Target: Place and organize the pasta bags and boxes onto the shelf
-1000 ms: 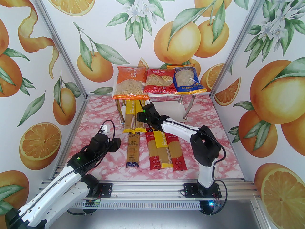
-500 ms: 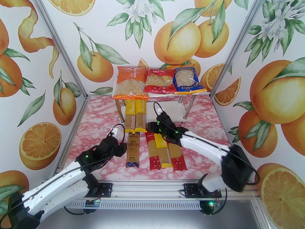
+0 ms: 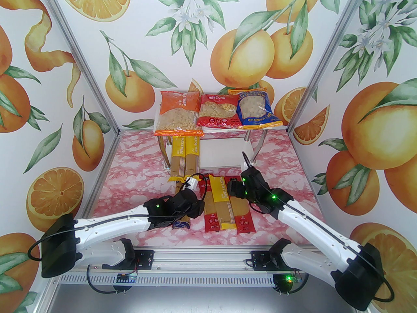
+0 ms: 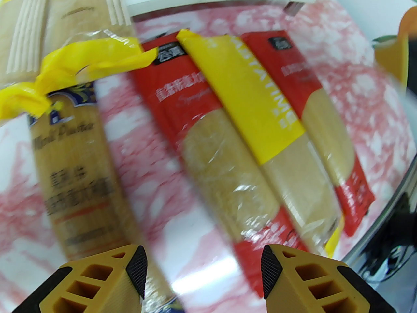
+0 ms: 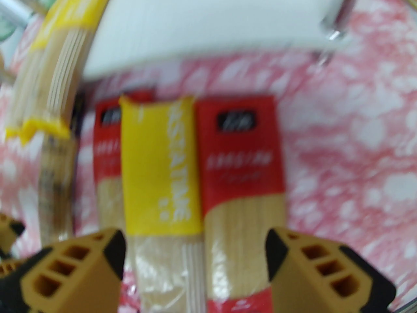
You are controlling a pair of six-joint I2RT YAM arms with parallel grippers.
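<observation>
The pink marbled tabletop [image 3: 136, 161] carries the shelf [image 3: 224, 156] at its far edge. On the shelf's upper board three bags lie side by side: the orange bag [image 3: 177, 114], the red bag [image 3: 216, 111] and the blue bag [image 3: 255, 109]. Two yellow spaghetti packs [image 3: 184, 158] lie on the left of the lower board, their near ends jutting past it. Nearer, on the tabletop, a third yellow pack [image 3: 221, 201] lies between the left red pack [image 3: 208, 218] and the right red pack [image 3: 242, 217], touching both. The dark blue pack [image 4: 75, 181] lies to their left, partly under the left arm. The left tool [image 4: 203, 266] hangs open and empty above the strip between the dark blue pack and the left red pack. The right tool [image 5: 195, 249] is spread wide above the third yellow pack and the right red pack, gripping nothing.
</observation>
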